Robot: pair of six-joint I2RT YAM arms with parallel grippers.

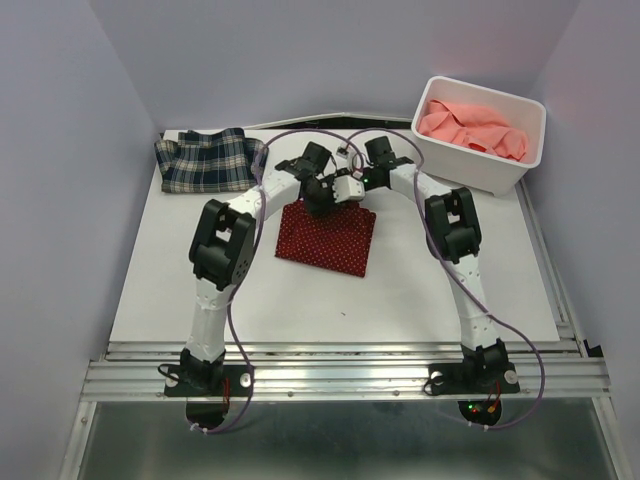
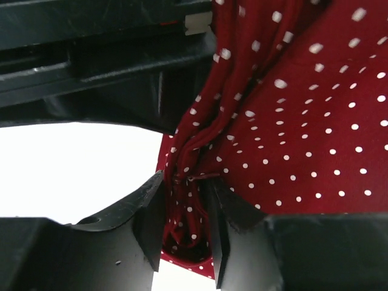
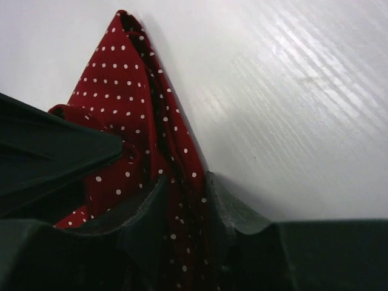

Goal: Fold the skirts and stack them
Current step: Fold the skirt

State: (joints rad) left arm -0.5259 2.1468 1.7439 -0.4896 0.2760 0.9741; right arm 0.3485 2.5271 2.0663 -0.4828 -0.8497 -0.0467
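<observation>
**Left gripper point(image 2: 185, 200) and right gripper point(image 3: 182, 206) release one skirt**

Each opens around a bunched fold of the dark red, white-dotted cloth skirt point(image 1: 325, 240) at mid-table, letting it go. Far left lies the green-navy plaid cloth skirt point(image 1: 208, 160), probably the stack's base. The salmon-pink skirt point(image 1: 470, 125) sits crumpled in the white plastic bin point(image 1: 480, 175).

Nothing here can be read: no word, brand, number or sign shows legibly on any surface. A small pale tag point(image 2: 197, 23) sits on the dark housing point(image 2: 91, 60) in the left wrist view, but it is too blurred to tell whether it bears any print. The white marks on the dark red skirt point(image 2: 303, 121) are plain round dots, not characters.
</observation>
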